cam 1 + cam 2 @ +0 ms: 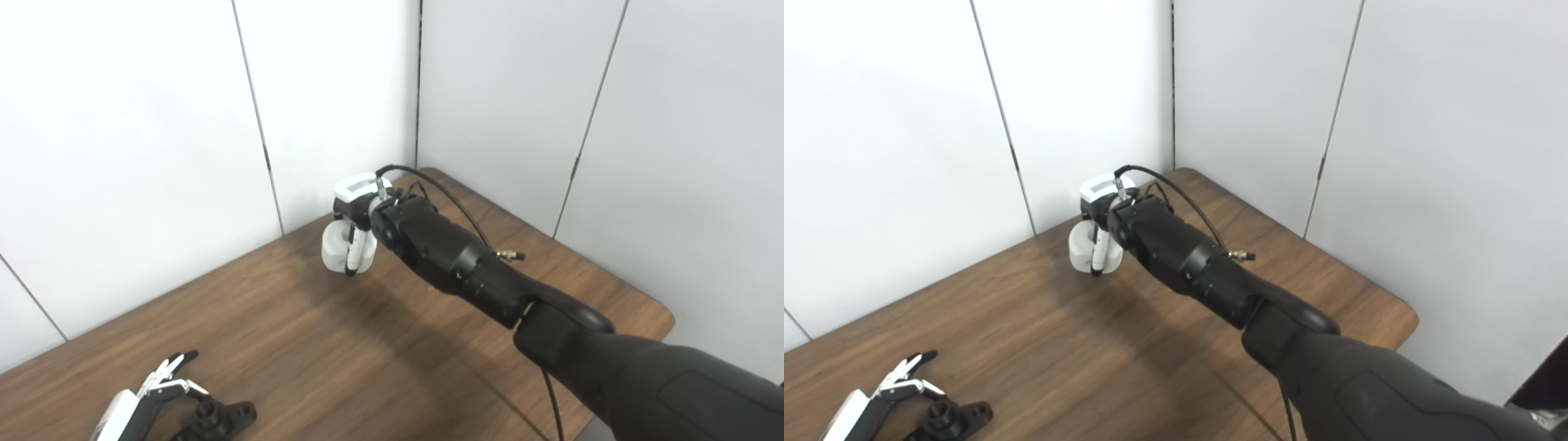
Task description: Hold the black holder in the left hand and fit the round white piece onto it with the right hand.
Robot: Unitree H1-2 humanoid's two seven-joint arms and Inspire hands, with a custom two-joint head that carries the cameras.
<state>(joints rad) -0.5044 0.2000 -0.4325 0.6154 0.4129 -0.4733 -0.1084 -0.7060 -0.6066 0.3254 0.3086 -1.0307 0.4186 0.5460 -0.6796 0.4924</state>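
Observation:
My right hand [355, 211] is raised over the far middle of the wooden table [306, 343], shut on the round white piece [340, 248], which hangs below it above the table; it also shows in the right eye view [1087, 248]. My left hand [150, 398] is at the bottom left, low on the table, its fingers beside and over the black holder [220, 419]. Most of that hand is cut off by the picture's edge, so its grip on the holder is unclear.
White panel walls stand close behind the table on two sides, meeting in a corner [419, 92]. The table's right edge [667, 318] is rounded. My right arm [490, 275] stretches diagonally across the table with a black cable [453, 205] looping over it.

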